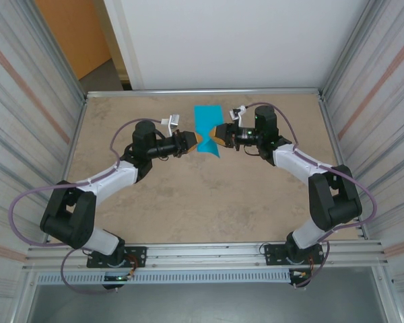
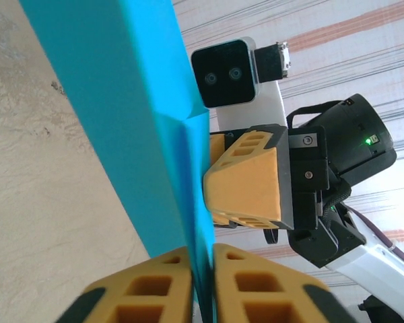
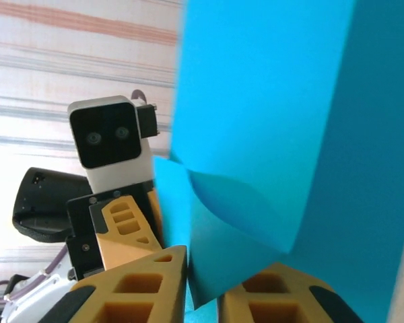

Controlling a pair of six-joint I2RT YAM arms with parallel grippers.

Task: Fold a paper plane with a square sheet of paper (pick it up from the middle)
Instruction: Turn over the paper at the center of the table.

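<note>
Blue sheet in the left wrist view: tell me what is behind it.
Behind the sheet: the right gripper with orange fingers, its camera, the striped wall. Its fingertips' ends are covered by the sheet.

square sheet of paper (image 1: 207,118): thin matt teal paper, smooth, softly creased. left gripper (image 2: 202,279) and right gripper (image 3: 202,282): matt orange plastic, open ribbing, black trim. table (image 1: 155,202) beneath them: matt beige, mottled stone look. walls (image 1: 27,101) either side of them: corrugated metal, dull sheen.

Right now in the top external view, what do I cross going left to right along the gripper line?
left gripper → teal paper sheet → right gripper
</note>
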